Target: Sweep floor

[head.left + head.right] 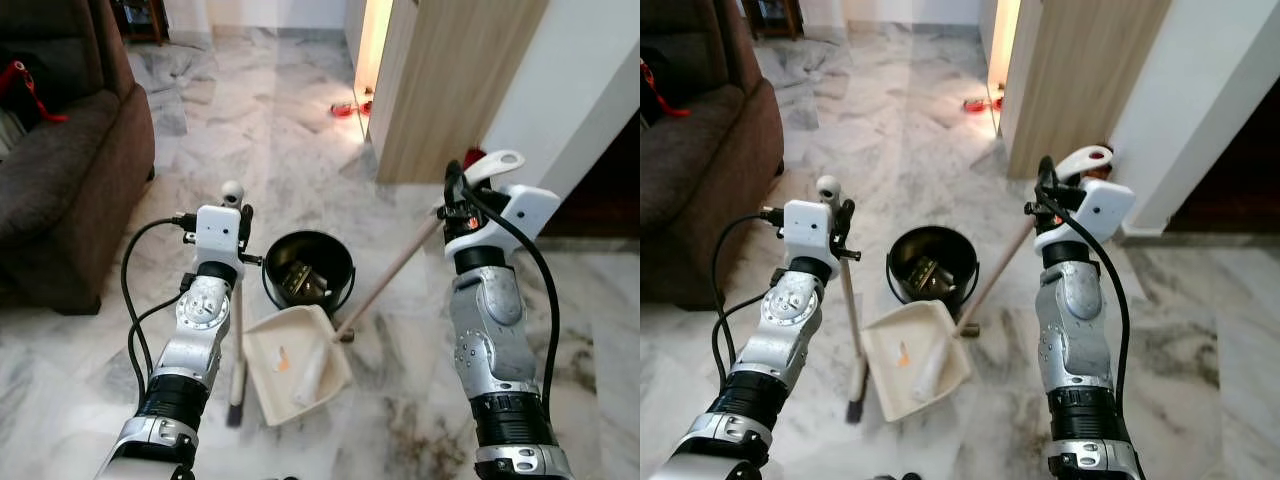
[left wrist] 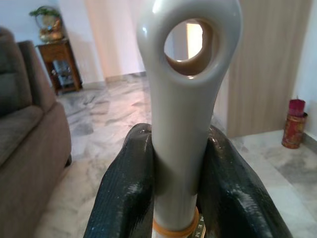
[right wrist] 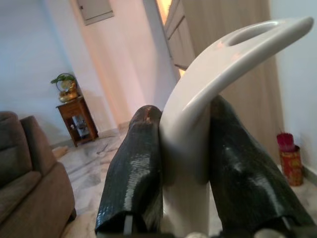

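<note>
Left gripper [image 2: 181, 173]: clenched on the grey handle top of the broom [image 1: 237, 345]; in the left wrist view both black fingers [image 2: 126, 193] are pressed against the handle just under its hanging hole.
Broom: hung almost straight down from the left gripper, its dark head resting on the marble floor [image 1: 90, 350] directly below, just beside the dustpan's edge.
Dustpan [image 1: 300, 360]: laid flat on the floor between the two grippers and below them, with a small orange scrap held in its tray; its long wooden pole [image 1: 385, 280] is run up diagonally to the right gripper.
Bin [image 1: 308, 268]: black, set just beyond the dustpan, touching or nearly touching its far edge, with scraps already inside.
Right gripper [image 3: 185, 158]: closed around the white curved handle [image 1: 493, 165] at the top of the dustpan pole, one finger on each side.
Arm pose: both forearms are raised forward with elbows bent, wrists level and roughly upright, the left one nearer the sofa [image 1: 60, 170], the right one nearer the wooden cabinet [image 1: 455, 80].
Risk: if the pan is lifted by its pole alone, it is likely to tip early and the orange scrap could be spilled short of the bin; the bin could also be knocked by the pan's edge.
Risk, broom side: a sideways drag could push the pan off line.
</note>
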Controlling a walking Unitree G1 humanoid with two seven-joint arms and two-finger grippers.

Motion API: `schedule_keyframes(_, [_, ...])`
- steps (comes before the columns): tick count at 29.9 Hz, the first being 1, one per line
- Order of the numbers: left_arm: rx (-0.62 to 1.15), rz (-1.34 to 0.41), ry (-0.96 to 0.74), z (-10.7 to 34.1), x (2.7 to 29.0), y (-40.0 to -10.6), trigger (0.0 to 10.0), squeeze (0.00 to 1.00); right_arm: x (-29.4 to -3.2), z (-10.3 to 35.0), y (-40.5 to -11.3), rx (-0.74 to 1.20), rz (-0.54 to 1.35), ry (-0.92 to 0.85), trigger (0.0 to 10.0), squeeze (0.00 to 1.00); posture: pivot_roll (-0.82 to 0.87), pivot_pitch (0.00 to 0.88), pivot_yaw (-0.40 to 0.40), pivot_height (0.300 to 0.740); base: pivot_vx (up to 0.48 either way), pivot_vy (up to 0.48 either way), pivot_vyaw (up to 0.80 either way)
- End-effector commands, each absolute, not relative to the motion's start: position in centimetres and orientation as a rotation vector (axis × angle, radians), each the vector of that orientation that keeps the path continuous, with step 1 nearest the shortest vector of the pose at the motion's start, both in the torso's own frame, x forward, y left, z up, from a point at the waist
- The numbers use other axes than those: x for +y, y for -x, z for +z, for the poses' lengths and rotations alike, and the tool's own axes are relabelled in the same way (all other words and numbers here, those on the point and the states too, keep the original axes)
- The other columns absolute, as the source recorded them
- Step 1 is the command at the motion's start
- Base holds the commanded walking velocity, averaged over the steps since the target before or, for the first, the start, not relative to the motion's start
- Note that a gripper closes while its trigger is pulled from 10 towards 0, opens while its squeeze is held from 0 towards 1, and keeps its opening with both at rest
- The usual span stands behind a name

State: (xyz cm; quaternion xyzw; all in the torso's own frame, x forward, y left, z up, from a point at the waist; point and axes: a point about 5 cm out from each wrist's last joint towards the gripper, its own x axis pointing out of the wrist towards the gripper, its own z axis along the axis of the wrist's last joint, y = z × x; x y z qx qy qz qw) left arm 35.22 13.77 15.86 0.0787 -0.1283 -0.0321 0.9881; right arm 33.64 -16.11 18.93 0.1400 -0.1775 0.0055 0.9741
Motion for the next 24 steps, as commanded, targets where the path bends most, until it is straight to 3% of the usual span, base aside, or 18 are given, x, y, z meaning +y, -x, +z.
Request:
schedule_keyframes(1, [-0.301, -0.061, -0.153, 17.0, 13.7, -35.3, 10.0, 0.0, -16.0, 20.3, -33.6, -0.416, 0.019, -0.288, 10.0, 0.0, 0.12, 0.051, -0.03, 0.74, 0.0, 0.0, 0.0])
schedule_keyframes(24, [-0.327, -0.043, -0.163, 17.6, 13.9, -35.3, 10.0, 0.0, -15.6, 22.0, -33.4, -0.49, 0.04, -0.312, 10.0, 0.0, 0.12, 0.003, -0.017, 0.74, 0.0, 0.0, 0.0])
